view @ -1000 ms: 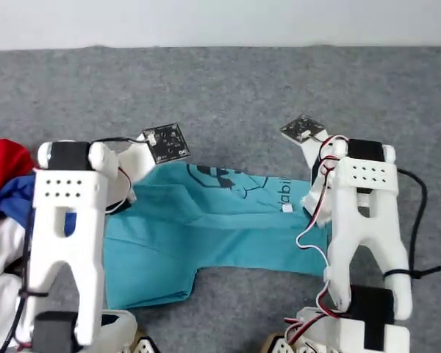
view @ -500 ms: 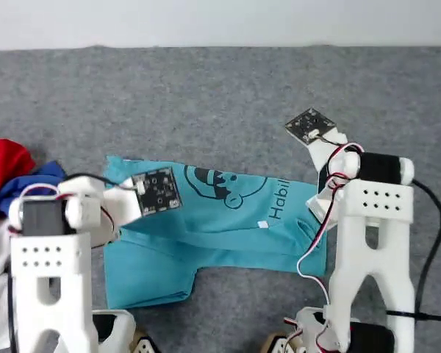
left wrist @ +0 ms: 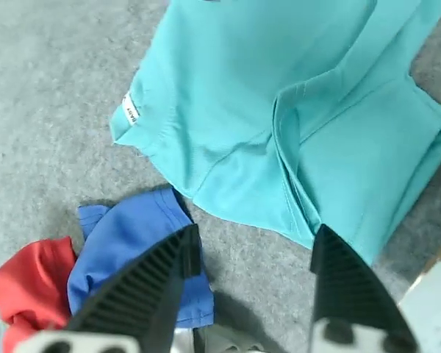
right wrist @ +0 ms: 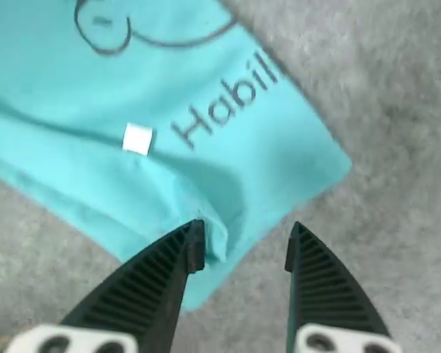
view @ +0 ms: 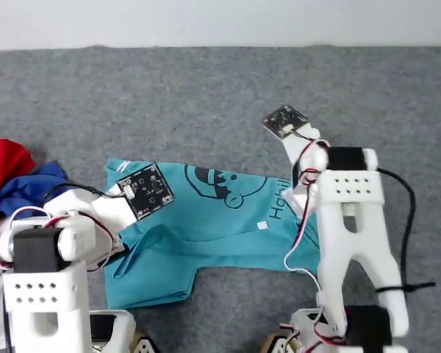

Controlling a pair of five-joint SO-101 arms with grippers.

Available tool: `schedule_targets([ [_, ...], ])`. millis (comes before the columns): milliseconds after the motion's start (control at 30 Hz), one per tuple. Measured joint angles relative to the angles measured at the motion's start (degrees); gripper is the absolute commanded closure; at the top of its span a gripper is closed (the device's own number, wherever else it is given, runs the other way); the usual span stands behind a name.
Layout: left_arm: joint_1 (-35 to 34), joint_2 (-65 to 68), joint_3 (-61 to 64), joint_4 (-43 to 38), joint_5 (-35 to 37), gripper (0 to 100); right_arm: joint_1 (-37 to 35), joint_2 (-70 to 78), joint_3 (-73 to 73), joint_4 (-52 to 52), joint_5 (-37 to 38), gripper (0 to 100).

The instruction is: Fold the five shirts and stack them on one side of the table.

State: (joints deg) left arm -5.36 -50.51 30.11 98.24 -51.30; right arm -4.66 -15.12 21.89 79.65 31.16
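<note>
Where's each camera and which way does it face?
High view: fixed overhead, looking down at the table; left arm, right arm show.
Left wrist view: on that wrist, facing down past the open left claw at blue shirt and red shirt.
Right wrist view: on that wrist, facing down past the open right claw.
All share the teal shirt.

The left arm (view: 44,316) and right arm (view: 349,220) consist of white plastic links, black servo housings (view: 345,158) and brackets with rows of small round holes. Each wrist carries a square black circuit board (view: 285,121). Red, white and black wire bundles (view: 300,232) run alongside. The left gripper (left wrist: 253,246) and right gripper (right wrist: 248,234) have black ribbed fingers (right wrist: 151,287).
</note>
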Motion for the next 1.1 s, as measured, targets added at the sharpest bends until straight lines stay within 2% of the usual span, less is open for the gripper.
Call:
schedule_targets([
  [200,0.0,0.0,0.09,-4.04,7.65,90,-0.97,9.49,0.0,-7.91,-6.33,81.2],
  [433,0.0,0.0,0.09,-4.22,9.49,95,-2.37,24.09,-3.34,-8.88,-13.19,81.2],
  [533,0.0,0.0,0.09,-4.22,9.49,95,-2.46,28.13,-5.01,-6.42,-14.15,81.2],
  [667,0.0,0.0,0.09,-4.22,9.49,95,-2.46,28.31,-6.42,2.73,-14.24,81.2],
  [800,0.0,0.0,0.09,-4.22,9.49,95,-1.32,28.31,-6.86,12.57,-9.58,81.3],
  [933,0.0,0.0,0.09,-4.22,9.49,95,1.32,26.46,-6.86,20.13,-4.75,87.9],
  [1100,0.0,0.0,0.09,-4.22,9.49,95,6.33,22.95,-6.86,20.66,0.79,87.5],
])
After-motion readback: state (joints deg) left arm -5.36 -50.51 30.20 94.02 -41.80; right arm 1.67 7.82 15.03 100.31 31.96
